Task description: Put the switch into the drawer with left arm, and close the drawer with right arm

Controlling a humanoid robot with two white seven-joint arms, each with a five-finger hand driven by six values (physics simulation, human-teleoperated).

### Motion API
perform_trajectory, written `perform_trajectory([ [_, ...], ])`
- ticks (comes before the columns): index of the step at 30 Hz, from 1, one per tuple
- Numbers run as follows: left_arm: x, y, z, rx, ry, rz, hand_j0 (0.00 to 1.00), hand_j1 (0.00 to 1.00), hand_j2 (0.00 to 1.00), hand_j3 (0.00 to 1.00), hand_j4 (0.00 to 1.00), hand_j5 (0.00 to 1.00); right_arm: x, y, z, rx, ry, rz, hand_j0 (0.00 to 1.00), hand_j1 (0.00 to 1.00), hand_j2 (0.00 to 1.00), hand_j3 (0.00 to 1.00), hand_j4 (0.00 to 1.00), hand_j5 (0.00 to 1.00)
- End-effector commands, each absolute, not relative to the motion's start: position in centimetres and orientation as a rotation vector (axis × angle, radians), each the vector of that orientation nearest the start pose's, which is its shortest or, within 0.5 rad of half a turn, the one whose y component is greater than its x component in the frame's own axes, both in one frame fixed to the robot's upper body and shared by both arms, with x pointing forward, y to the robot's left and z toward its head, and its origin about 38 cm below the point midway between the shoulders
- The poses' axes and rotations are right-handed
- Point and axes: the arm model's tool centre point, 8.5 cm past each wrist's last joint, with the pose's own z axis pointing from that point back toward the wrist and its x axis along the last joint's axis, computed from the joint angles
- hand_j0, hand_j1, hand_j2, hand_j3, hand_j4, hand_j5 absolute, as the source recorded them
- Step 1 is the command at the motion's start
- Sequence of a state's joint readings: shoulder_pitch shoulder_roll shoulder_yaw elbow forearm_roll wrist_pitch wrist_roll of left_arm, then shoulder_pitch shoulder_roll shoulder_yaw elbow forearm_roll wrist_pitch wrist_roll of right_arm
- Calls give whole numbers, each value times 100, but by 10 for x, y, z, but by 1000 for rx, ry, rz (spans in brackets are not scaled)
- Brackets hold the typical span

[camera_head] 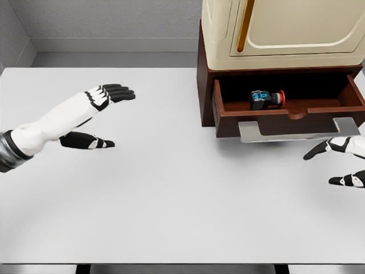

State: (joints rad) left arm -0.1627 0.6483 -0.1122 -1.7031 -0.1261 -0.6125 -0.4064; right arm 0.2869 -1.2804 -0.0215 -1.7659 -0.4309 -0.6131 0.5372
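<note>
White tabletop (171, 188) carries an open drawer (288, 117) at upper right, switch (266, 99) inside, handle (296, 130) just above the right hand's (342, 162) spread, empty fingers; left hand (100, 117) rests open far left.

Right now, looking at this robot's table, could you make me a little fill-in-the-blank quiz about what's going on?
1. The switch lies inside the ____.
2. The drawer now stands ____.
3. The hand nearest the drawer's handle is the ____ hand.
4. The left hand holds ____.

Missing words: drawer; open; right; nothing
</note>
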Motion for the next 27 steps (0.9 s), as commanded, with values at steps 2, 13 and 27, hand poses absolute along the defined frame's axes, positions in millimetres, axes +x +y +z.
perform_trajectory([
  [2, 370, 384, 207, 384, -1842, -1292, 100, 100, 100, 100, 100, 100, 294, -409, 249, 80, -1513, 1524, 73, 73, 73, 73, 73, 73],
  [13, 343, 398, 171, 324, -1719, -1294, 100, 100, 100, 100, 100, 100, 294, -409, 247, 75, -1503, 1538, 73, 73, 73, 73, 73, 73],
  [27, 334, 380, 181, 301, -1767, -1333, 100, 100, 100, 100, 100, 100, 296, -408, 250, 68, -1525, 1532, 71, 71, 71, 71, 71, 71],
])
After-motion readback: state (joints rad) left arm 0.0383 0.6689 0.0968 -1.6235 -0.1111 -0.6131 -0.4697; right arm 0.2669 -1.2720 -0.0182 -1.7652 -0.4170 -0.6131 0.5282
